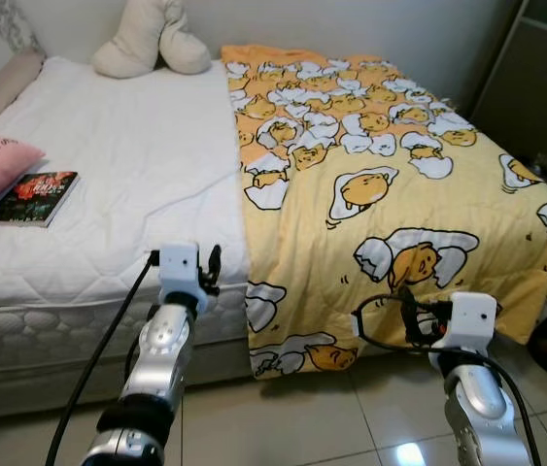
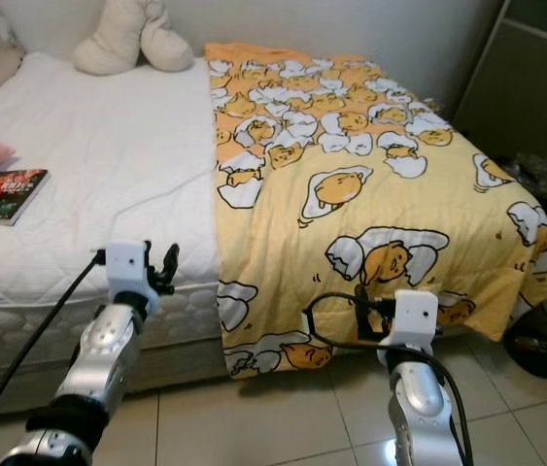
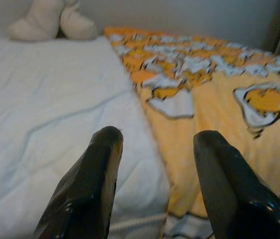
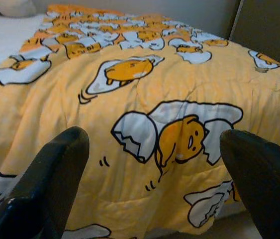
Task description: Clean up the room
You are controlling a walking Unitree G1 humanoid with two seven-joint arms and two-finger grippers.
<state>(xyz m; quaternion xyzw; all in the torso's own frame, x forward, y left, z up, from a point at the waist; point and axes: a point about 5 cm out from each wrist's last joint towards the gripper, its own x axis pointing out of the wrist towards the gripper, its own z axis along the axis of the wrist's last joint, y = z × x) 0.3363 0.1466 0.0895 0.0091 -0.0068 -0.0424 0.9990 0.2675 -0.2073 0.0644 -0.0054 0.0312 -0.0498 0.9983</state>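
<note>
Across the right half of the bed, the yellow quilted blanket with egg cartoons (image 1: 390, 194) lies with its long axis running from the cream plush pillow (image 1: 152, 39) down over the foot edge. The right gripper (image 4: 154, 169) sits just short of that hanging edge, fingers spread wide, empty. The left gripper (image 3: 154, 169), moderately open, faces the blanket's side border beside the bare white mattress (image 1: 127, 165). A dark paperback book (image 1: 32, 197) lies well apart. Right arm looks nearer.
</note>
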